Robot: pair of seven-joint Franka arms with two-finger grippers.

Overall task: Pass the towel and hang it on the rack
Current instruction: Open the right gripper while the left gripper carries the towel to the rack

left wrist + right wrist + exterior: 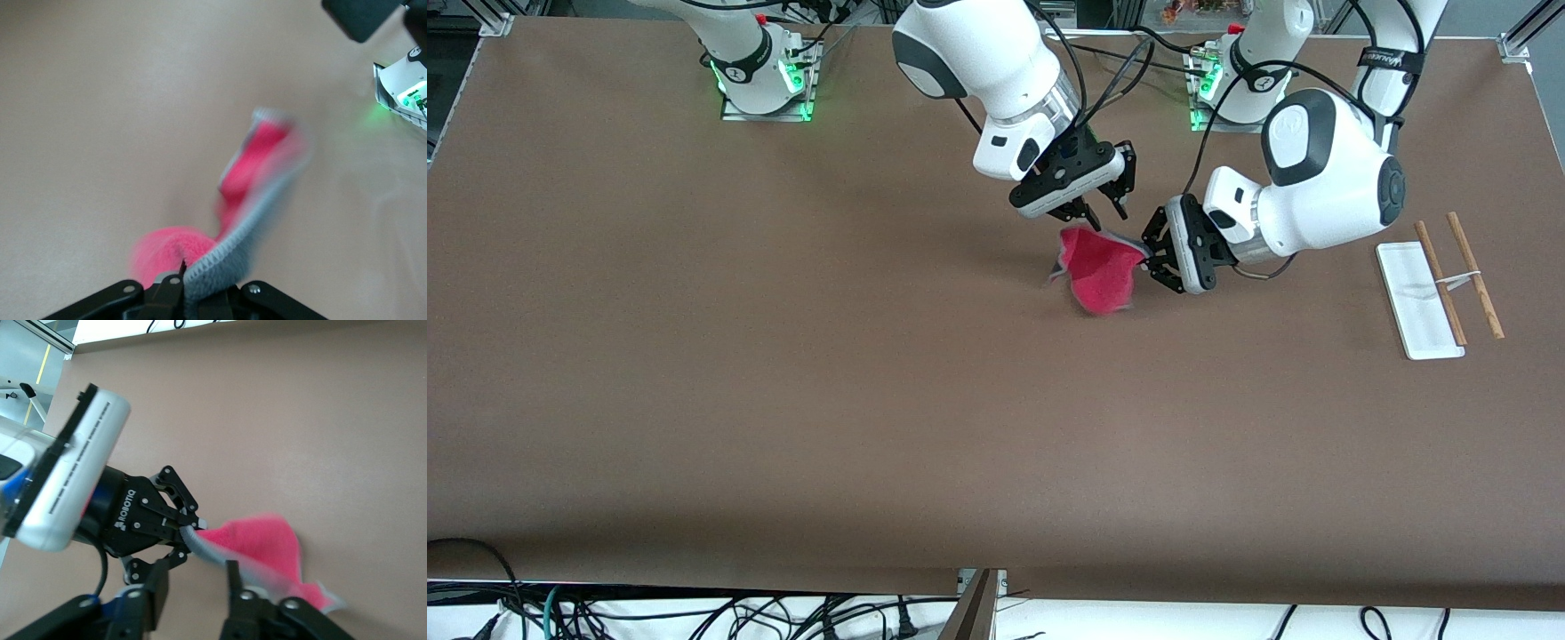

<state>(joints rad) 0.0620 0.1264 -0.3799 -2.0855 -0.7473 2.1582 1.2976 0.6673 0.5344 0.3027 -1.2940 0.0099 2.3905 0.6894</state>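
The towel (1100, 269) hung in the air over the table (783, 400), approx. mid-table, a bit toward the left arm's end, red-pink side to the front cam. The left gripper (1149, 256) was clamped on the towel's edge at its 3 o'clock side; the left wrist view showed the grey hem (230, 247) pinched between the closed fingers, w/ the cloth (257, 167) trailing away, blurred. The right gripper (1098, 209) was just above the towel at approx. 12 o'clock, fingers spread apart; in the right wrist view its fingertips (233, 577) stood either side of the towel's (267, 547) top edge w/ a gap, prob. not gripping, though contact was hard to judge. That view also showed the left gripper (187, 527) shut on the hem.

The rack (1423, 302) sat on the table near the left arm's end, at 3 o'clock from the towel and well apart from it: white base, two brown rods (1476, 276) w/ a white crosspiece.
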